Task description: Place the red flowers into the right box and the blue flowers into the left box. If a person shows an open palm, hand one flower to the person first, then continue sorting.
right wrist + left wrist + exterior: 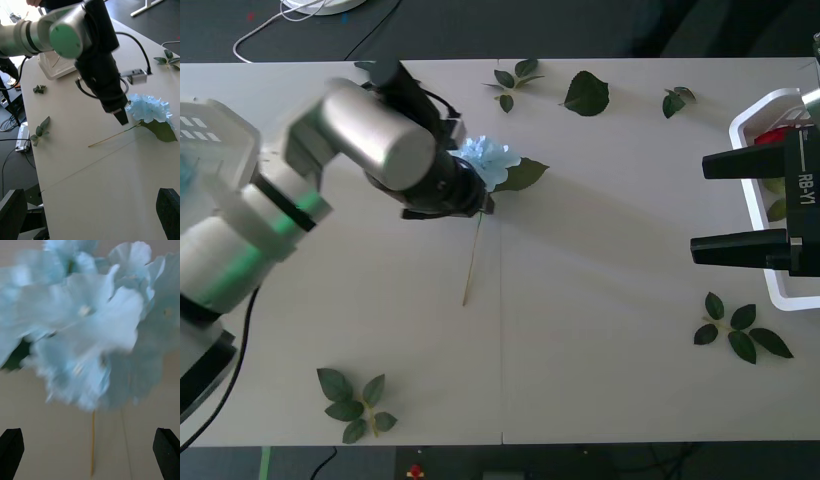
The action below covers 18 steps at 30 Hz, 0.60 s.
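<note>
Hydrangea head, pale blue and fluffy, lies near the middle of the table point(600, 330): this blue flower point(488, 160) rests flat on the white surface, one dark leaf spread just beside the bloom and its thin stem running toward the robot. The left gripper point(480, 200) hangs right over the stem just below the bloom. In the left wrist view the petals loom close while the two black fingertips point(11, 444) stand wide apart at the corners, so the jaws are open and nothing is gripped yet. The right wrist view shows the same: the dark fingers of the left arm point down just beside the bloom, not closed on it.

Further out, the right gripper point(740, 205) waits at the right side of the table, its two black fingers parted and empty, just in front of the right box point(750, 125). Something red shows inside that box, which suggests at least one of the red flowers point(772, 136) is already sorted; how many, I cannot tell. The left box point(56, 65) sits at the far left, partly hidden behind the left arm, and something blue shows inside.

Loose green leaf sprigs point(732, 330) lie scattered around the table; they are not part of the sorting. No open palm is offered. Judging by this, the work is well along, with this blue flower yet to be picked up and carried to the left box.
</note>
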Available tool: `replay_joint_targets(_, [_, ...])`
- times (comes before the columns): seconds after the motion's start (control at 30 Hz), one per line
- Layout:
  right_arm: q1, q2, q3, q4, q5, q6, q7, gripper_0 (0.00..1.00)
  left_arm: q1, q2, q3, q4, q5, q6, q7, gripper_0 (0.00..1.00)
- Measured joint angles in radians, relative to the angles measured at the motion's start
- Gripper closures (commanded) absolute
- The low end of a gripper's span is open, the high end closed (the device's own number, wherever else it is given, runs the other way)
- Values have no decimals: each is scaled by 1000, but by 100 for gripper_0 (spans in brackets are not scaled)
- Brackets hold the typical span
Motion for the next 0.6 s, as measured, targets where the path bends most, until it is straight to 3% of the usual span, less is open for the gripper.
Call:
replay_joint_targets(0.27, [0,0,1,1,0,0,0,0,-8,-62,-76,174,-81,-175,0,0])
replay_joint_targets(0.6, [0,0,1,1,0,0,0,0,-8,-71,-113,219,-101,-202,0,0])
